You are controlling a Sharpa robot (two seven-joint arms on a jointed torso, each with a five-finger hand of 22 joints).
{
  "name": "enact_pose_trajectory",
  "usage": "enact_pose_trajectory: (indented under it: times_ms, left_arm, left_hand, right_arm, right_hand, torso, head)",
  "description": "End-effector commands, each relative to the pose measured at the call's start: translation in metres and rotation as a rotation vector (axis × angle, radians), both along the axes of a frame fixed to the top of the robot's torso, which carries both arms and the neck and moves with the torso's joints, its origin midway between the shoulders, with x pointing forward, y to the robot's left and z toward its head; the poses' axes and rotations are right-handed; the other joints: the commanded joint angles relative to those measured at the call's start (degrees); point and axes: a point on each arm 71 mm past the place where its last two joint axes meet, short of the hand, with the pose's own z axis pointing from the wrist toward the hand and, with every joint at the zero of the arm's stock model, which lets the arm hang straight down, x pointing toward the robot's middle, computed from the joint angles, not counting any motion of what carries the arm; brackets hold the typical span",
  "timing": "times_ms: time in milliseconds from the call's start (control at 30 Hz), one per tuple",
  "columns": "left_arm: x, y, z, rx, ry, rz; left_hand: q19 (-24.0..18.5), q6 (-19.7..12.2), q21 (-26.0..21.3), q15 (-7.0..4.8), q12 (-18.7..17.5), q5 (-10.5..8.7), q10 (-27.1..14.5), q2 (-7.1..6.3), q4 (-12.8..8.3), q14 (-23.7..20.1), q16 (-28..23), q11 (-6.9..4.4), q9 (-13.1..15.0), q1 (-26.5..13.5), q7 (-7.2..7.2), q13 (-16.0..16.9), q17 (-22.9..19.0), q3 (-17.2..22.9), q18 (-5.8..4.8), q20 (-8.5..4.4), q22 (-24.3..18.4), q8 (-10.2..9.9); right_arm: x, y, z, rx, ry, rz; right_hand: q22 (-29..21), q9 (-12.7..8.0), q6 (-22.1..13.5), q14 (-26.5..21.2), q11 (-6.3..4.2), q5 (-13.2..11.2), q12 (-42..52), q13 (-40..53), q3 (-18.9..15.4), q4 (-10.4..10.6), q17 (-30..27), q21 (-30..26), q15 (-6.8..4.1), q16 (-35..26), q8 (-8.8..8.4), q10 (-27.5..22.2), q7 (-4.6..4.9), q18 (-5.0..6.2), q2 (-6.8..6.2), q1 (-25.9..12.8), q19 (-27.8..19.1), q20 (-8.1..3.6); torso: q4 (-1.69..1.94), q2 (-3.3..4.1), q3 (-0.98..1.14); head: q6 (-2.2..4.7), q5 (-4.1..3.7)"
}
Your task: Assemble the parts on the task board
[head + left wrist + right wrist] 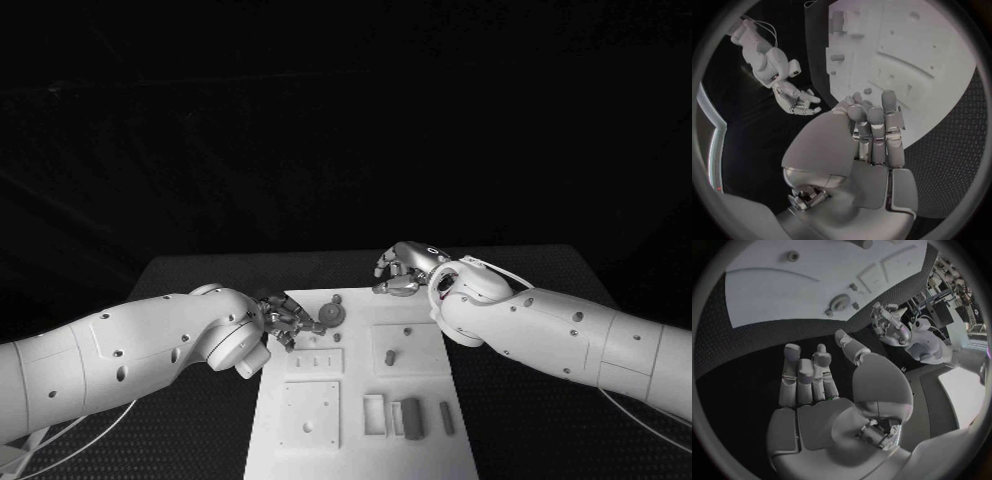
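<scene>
Black table [202, 275] bearing the white task board [361, 440] at lower centre. Left hand [289, 320], at the board's upper-left corner, apparently pinches a round part [332, 313]. Right hand [404, 270], above the board's upper edge, is empty with fingers apart.

table [202, 270]: black, textured | backdrop [346, 120]: dark | bright window [964, 390]: room's edge
</scene>
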Motion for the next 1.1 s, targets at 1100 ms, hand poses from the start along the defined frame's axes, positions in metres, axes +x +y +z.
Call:
enact_pose_trajectory:
  times_ms: [1100]
  left_arm:
    - [-0.01,-0.01,-0.017,0.271,-0.063,-0.164]
  left_hand:
    - [2.6,12.3,1.5,-1.13,1.3,0.32,1.6,0.49,-2.1,3.0,2.0,-2.87,7.2,-5.2,-4.72,1.0,-0.6,2.6,0.17,-1.12,2.1,3.0]
  right_arm:
    - [0.004,0.002,0.008,0.099,0.069,-0.014]
  right_hand:
    - [0.0,0.0,-0.8,0.0,0.12,0.3,0.0,-0.1,0.0,0.1,0.0,-0.2,0.3,-0.2,-0.02,-0.3,0.71,0.68,0.14,0.1,-0.4,-0.01]
  torso:
    - [-0.01,0.08,-0.06]
  head:
    - [-1.88,-0.37]
